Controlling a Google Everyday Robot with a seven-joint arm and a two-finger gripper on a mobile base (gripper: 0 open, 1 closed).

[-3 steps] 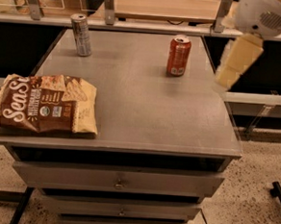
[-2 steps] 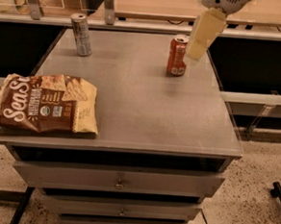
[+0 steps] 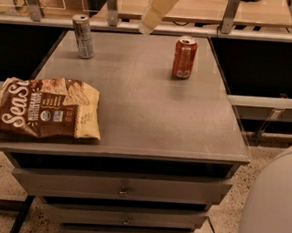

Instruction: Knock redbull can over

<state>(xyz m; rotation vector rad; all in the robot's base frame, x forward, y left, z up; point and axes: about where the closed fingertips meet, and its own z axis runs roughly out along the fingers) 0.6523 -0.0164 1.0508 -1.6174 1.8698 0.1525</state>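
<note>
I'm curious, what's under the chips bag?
The chip bag lies on the grey table; anything beneath it is covered. The gripper hovers at the back, between the redbull can and orange can.

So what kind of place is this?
Probably an office or lab snack area: a grey drawer cabinet holds a chip bag, the redbull can and a soda can. The tool hangs above its back edge.

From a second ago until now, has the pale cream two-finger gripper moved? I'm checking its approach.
Yes. The gripper went from right of the orange-red soda can to its left, toward the slim silver redbull can.
</note>
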